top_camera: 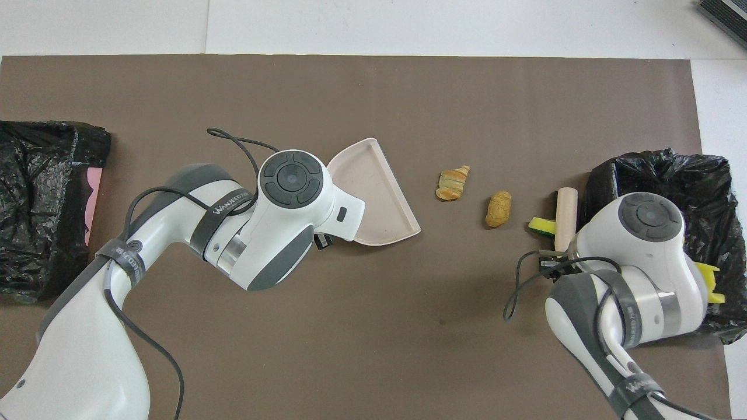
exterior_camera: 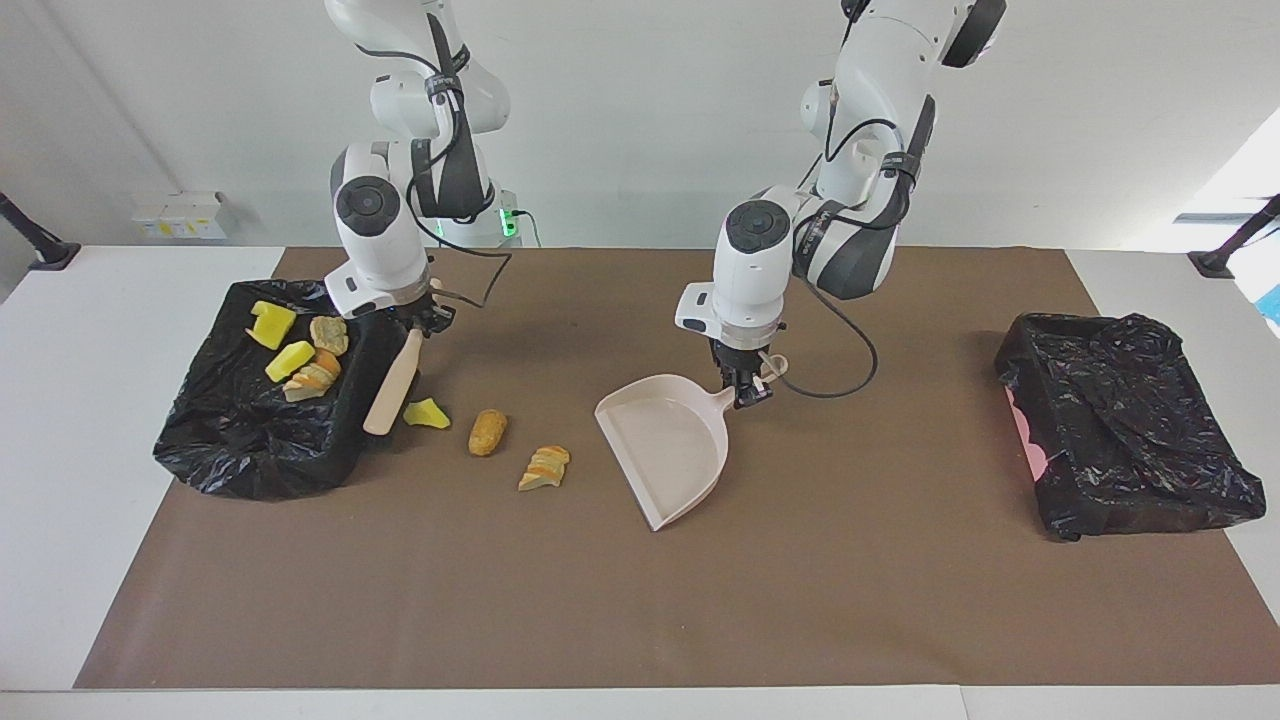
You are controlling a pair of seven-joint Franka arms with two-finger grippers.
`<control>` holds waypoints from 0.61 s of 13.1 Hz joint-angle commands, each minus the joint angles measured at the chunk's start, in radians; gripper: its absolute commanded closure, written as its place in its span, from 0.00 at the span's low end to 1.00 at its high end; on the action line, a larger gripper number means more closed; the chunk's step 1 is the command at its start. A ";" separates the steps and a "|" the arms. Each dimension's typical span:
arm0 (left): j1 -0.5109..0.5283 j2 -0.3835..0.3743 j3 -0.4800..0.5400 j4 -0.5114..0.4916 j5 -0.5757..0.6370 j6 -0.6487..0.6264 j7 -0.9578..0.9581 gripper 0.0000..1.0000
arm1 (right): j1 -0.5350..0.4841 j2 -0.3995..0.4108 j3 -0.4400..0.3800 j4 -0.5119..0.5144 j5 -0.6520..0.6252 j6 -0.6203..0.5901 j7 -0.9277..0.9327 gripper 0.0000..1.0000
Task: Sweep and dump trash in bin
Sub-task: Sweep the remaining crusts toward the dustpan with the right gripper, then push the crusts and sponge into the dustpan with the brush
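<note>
My right gripper [exterior_camera: 424, 324] is shut on the upper end of the beige brush [exterior_camera: 391, 385], which slants down to the mat beside a green-backed yellow sponge chunk [exterior_camera: 427, 413]. A tan pastry piece [exterior_camera: 487, 432] and a croissant-like piece [exterior_camera: 545, 467] lie on the mat between the sponge and the beige dustpan [exterior_camera: 665, 455]. My left gripper [exterior_camera: 748, 390] is shut on the dustpan's handle, and the pan rests on the mat. Two yellow sponge chunks [exterior_camera: 270, 323] and bread pieces [exterior_camera: 313, 377] lie on the black bag [exterior_camera: 250, 440] at the right arm's end. The overhead view shows the brush [top_camera: 565, 213], pastry [top_camera: 498, 209], croissant [top_camera: 452, 184] and dustpan [top_camera: 373, 198].
A black-lined bin [exterior_camera: 1125, 420] with a pink edge stands at the left arm's end of the brown mat [exterior_camera: 640, 600]; it also shows in the overhead view [top_camera: 41, 204]. The mat's part farther from the robots is bare.
</note>
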 commanded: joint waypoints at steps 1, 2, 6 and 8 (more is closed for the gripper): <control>-0.022 -0.020 -0.001 -0.040 0.000 0.009 0.013 1.00 | 0.083 0.073 0.009 0.065 -0.015 0.014 -0.006 1.00; -0.031 -0.025 -0.001 -0.061 0.000 0.022 0.013 1.00 | 0.125 0.109 0.009 0.105 -0.004 0.011 -0.006 1.00; -0.034 -0.039 -0.001 -0.082 0.001 0.022 0.015 1.00 | 0.230 0.202 0.012 0.215 0.028 0.014 -0.032 1.00; -0.034 -0.045 -0.001 -0.089 0.001 0.025 0.017 1.00 | 0.273 0.202 0.010 0.222 0.141 0.022 -0.119 1.00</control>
